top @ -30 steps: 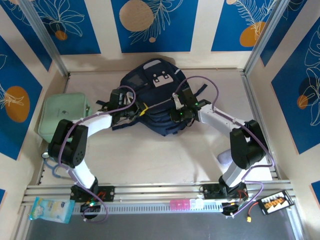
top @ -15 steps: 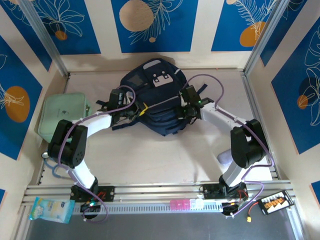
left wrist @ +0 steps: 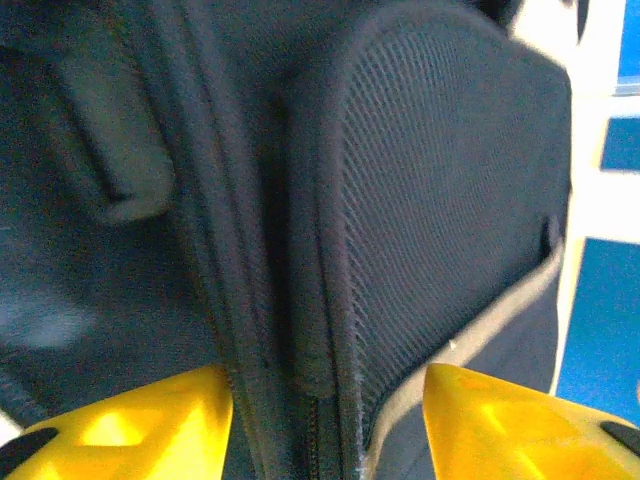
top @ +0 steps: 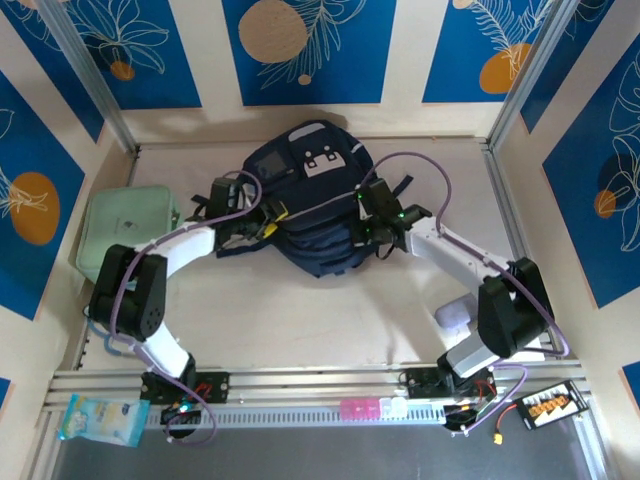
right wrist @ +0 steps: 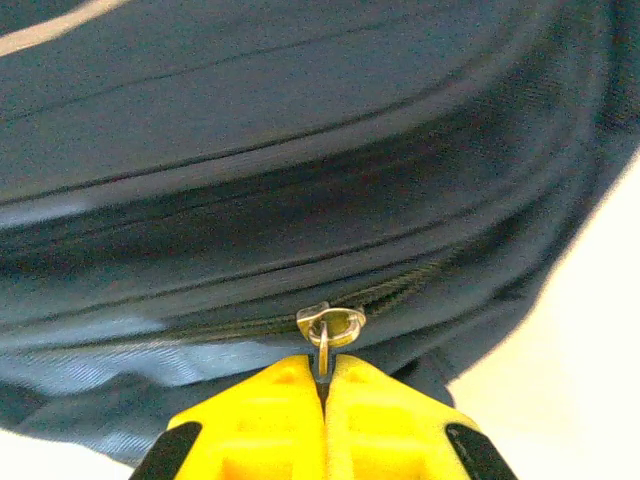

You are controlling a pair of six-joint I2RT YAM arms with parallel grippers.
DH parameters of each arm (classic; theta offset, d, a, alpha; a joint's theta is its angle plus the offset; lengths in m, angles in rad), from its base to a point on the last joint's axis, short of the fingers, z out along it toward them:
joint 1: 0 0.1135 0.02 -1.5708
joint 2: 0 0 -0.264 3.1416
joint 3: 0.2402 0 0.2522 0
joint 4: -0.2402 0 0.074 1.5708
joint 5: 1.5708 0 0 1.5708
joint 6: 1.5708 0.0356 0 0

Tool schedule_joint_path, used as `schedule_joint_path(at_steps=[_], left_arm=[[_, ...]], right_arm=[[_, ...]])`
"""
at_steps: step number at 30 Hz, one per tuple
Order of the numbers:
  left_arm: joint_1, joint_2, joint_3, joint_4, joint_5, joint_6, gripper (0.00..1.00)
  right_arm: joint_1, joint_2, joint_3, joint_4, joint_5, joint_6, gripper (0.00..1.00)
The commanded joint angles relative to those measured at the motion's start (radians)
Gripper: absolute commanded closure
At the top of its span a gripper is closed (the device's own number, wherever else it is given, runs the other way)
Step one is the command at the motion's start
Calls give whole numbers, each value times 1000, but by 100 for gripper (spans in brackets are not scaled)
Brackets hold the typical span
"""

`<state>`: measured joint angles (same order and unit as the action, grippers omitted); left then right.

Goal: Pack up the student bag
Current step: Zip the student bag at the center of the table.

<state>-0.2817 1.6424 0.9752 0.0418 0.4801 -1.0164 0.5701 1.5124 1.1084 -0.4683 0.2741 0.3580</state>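
We are apparently zipping the student bag (top: pixel 305 235): right gripper (right wrist: pixel 325 390) pinching the zipper pull (right wrist: pixel 330 328), left gripper (left wrist: pixel 325 415) spread; next needs 1 steady tug.

The big dark blue student bag (top: pixel 310 240) lies flat at the back of the bench (top: pixel 300 320), its white patch (top: pixel 322 157) facing up.

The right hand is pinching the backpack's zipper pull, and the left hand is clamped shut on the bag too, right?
Not quite: the left hand is open. The left wrist view shows its yellow fingers spread apart in front of the student bag. The right hand does pinch the zipper pull.
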Motion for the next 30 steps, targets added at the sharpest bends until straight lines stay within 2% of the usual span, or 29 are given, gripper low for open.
schedule_joint_path(at_steps=[1,6,13,17,23,30], left_arm=[[55,-117,-13,-147,-127,95,41],[97,-285,-38,-312,-241,140,34],[99,-505,-116,-452,-319,55,35],[85,-577,-219,-370,-251,-73,39],[53,-556,-329,-182,-188,-260,42],[44,-475,-308,-110,-217,-261,45]], right_arm=[[67,-39,-20,77,-162,14,100],[141,44,70,142,-234,24,100],[221,183,205,209,-314,46,100],[261,242,246,227,-343,55,100],[308,278,257,234,-345,53,100],[325,284,264,238,-356,57,100]])
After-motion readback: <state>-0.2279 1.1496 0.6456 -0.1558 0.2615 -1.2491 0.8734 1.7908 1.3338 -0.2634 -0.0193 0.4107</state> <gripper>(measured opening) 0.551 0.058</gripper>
